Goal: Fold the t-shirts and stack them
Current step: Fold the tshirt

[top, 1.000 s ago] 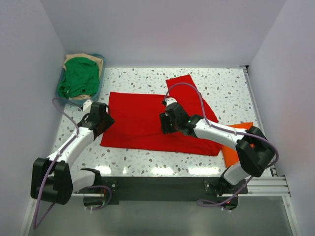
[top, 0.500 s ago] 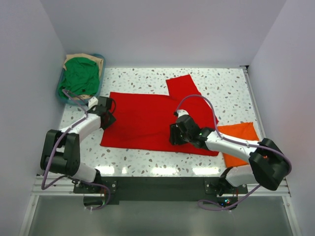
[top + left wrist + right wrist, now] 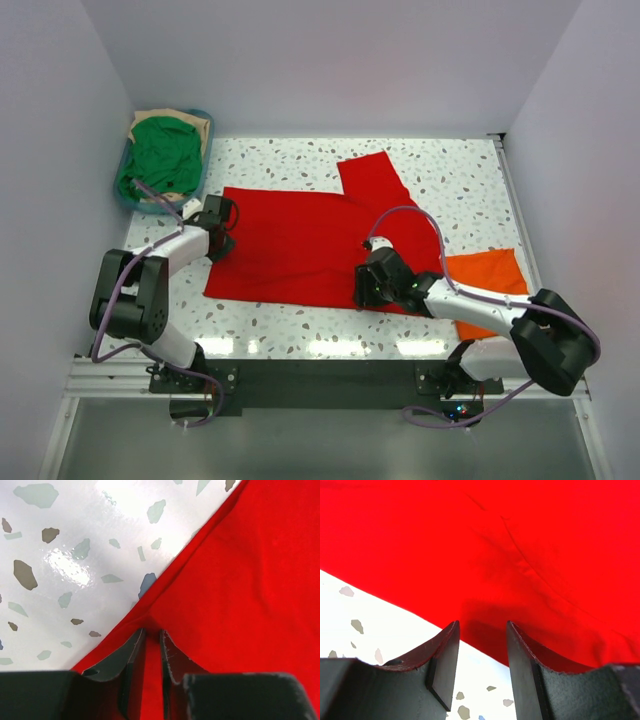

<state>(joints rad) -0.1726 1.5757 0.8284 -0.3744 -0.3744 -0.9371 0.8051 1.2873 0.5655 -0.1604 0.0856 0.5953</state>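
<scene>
The red t-shirt (image 3: 300,245) lies spread flat across the middle of the table, one sleeve pointing to the back (image 3: 370,170). My left gripper (image 3: 222,232) is at its left edge. In the left wrist view the fingers (image 3: 151,631) stand narrow with a raised ridge of the red cloth (image 3: 240,580) pinched between them. My right gripper (image 3: 365,290) is at the shirt's near hem. It is open (image 3: 482,625), its tips over the hem of the red cloth (image 3: 495,540), with nothing gripped. An orange t-shirt (image 3: 490,280) lies at the right, partly under the right arm.
A teal basket (image 3: 125,185) stands at the back left corner with a green t-shirt (image 3: 160,155) on a tan one (image 3: 165,117). The speckled white tabletop (image 3: 75,555) is bounded by white walls on three sides. A metal rail runs along the right edge (image 3: 520,220).
My left gripper moved down at the red shirt's left edge and closed on the cloth. My right gripper moved down and to the front, from the shirt's middle to its near hem, staying open.
</scene>
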